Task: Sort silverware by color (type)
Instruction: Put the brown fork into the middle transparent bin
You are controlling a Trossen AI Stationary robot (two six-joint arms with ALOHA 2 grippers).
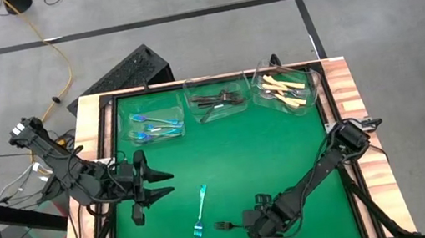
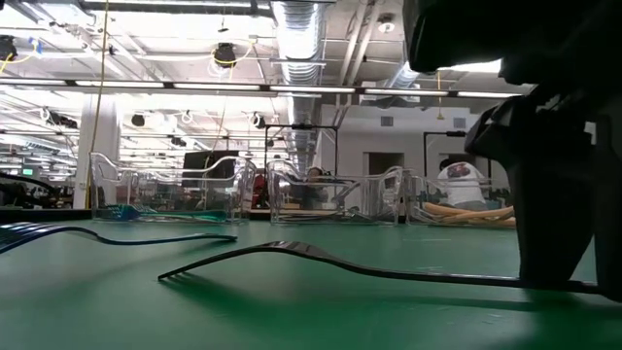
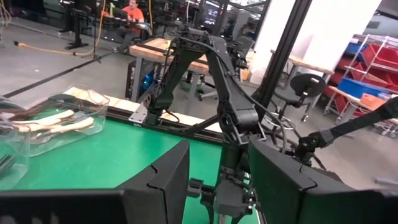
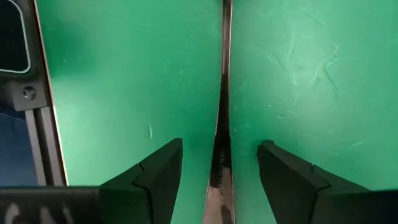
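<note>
Table edges: we see the green table (image 1: 252,155) framed by a wooden border, with three clear tubs lined along its far edge and bare green mat across the middle.
Open room: we find the widest free stretch between the tubs and the two arms; the near edge is crowded by the right arm.
Left claw (image 1: 157,185): it hovers near the table's left edge, its fingers (image 3: 163,180) standing apart with nothing between them.
Right claw (image 4: 219,163): it sits low by the near edge, its fingers (image 4: 149,174) apart on either side of the dark fork (image 4: 221,124), not closed on it.
Dark fork: it lies flat on the mat near the near edge (image 1: 227,226), its handle running between the right claw's fingers and its tines pointing toward the left side; in the low view it arches slightly (image 2: 321,257).
Blue fork (image 1: 201,212): it lies loose on the mat between the two claws, apart from both.
Sorted forks: we see blue forks (image 1: 154,126) in the left tub (image 1: 129,114), dark forks (image 1: 220,100) in the middle tub (image 1: 195,117), cream-handled forks (image 1: 282,88) in the right tub (image 1: 313,87).
Hard to make out: the right arm blocks the low view's right side, and we cannot count the forks inside the tubs.
</note>
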